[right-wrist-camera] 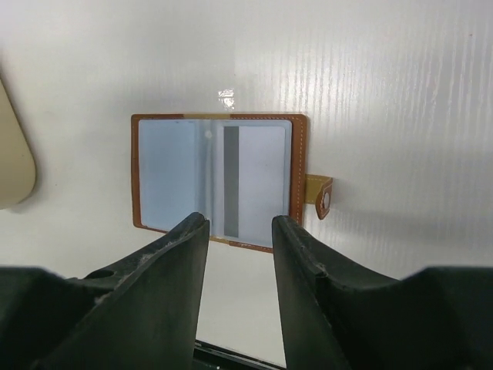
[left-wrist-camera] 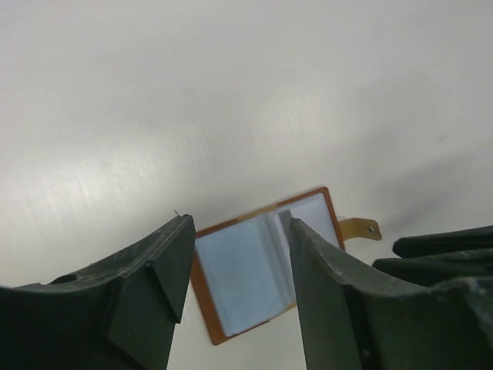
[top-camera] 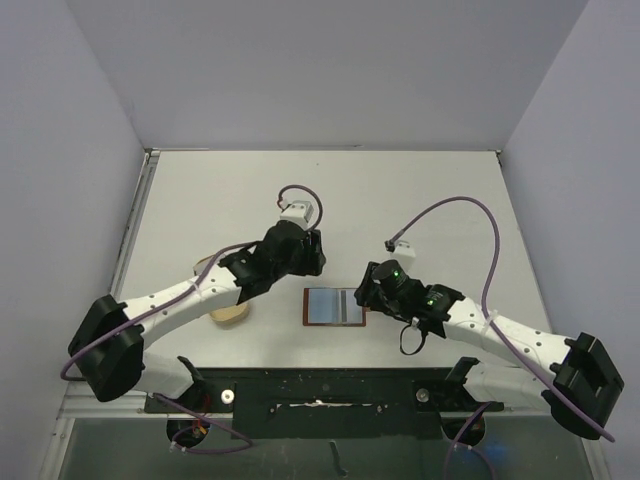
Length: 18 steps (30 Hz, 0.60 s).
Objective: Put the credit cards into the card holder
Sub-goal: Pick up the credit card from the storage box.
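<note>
The card holder [top-camera: 335, 307] lies open and flat on the table between the arms, brown-rimmed and pale blue inside with a dark centre stripe. Its snap tab [right-wrist-camera: 322, 196] sticks out to one side. My left gripper [left-wrist-camera: 237, 231] is open and empty, hovering above the card holder [left-wrist-camera: 254, 266]. My right gripper [right-wrist-camera: 239, 223] is also open and empty, just short of the near edge of the card holder [right-wrist-camera: 173, 173]. No loose credit cards show. I cannot tell whether the pale panels inside are cards.
A tan rounded dish [top-camera: 228, 314] sits left of the holder, partly under the left arm; its edge [right-wrist-camera: 11, 154] shows in the right wrist view. The right gripper's dark fingers [left-wrist-camera: 447, 250] show in the left wrist view. White walls stand at the back and both sides.
</note>
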Available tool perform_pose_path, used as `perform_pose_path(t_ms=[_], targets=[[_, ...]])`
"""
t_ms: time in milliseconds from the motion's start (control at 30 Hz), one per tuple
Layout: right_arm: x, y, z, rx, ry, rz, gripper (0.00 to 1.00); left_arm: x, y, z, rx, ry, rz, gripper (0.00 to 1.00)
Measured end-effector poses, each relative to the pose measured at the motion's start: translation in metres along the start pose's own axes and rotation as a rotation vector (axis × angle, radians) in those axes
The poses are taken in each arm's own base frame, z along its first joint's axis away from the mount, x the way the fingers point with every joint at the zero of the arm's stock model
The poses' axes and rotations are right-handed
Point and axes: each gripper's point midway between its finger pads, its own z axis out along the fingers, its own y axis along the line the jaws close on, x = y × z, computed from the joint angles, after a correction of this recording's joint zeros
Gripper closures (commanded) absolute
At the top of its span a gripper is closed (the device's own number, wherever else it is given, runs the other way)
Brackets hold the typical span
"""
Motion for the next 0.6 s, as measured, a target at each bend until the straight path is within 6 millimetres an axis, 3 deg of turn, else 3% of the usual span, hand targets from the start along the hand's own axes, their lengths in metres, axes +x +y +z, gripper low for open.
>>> perform_pose_path(t_ms=[167,367,600], targets=[[-0.01,0.006,-0.004,-0.012,-0.019,-0.015,0.6,-0.032,0.034,-0.03,-0.123,-0.034,0.172,0.5],[-0.015,0.006,-0.007,-0.009,-0.023,-0.018,0.6,-0.04,0.081,-0.065,-0.23,0.016,0.4,0.5],[-0.023,0.007,-0.017,-0.017,-0.038,-0.021,0.59,-0.042,0.135,-0.085,-0.342,0.098,0.526,0.51]])
